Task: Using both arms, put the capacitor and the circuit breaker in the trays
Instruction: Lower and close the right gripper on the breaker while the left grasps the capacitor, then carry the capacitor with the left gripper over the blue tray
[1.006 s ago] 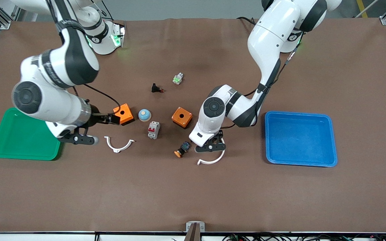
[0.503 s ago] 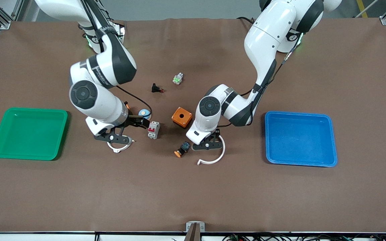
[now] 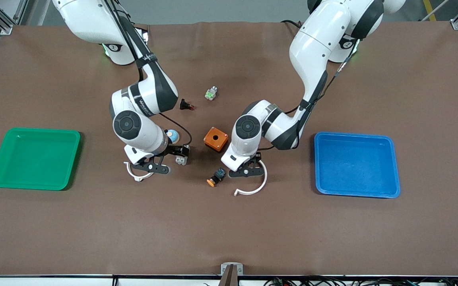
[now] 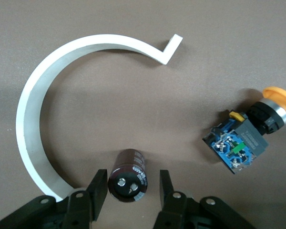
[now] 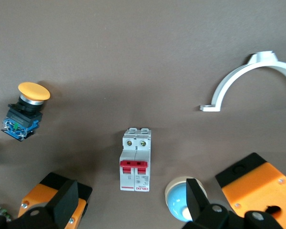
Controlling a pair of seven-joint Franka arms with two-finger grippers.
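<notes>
The capacitor (image 4: 127, 175), a small dark cylinder, lies on the table inside a white arc clamp (image 4: 47, 109). My left gripper (image 4: 131, 188) is low over it, with a finger on each side. The jaws are narrow but open, and a gap shows at one finger. In the front view the left gripper (image 3: 251, 167) hides the capacitor. The circuit breaker (image 5: 136, 164) is a white block with red levers, lying flat mid-table. My right gripper (image 5: 131, 202) hangs over it, wide open and holding nothing. In the front view the right gripper (image 3: 177, 152) covers most of the circuit breaker (image 3: 180, 160).
An orange box (image 3: 216, 139), a blue dome (image 3: 172, 136) and an orange-capped button (image 3: 216, 177) lie close by. A second white clamp (image 3: 133, 173) sits under the right arm. The green tray (image 3: 34, 129) is at the right arm's end, the blue tray (image 3: 354, 135) at the left arm's.
The right arm swung from beside the green tray toward the middle and now hangs over the circuit breaker. The left arm barely moved.
</notes>
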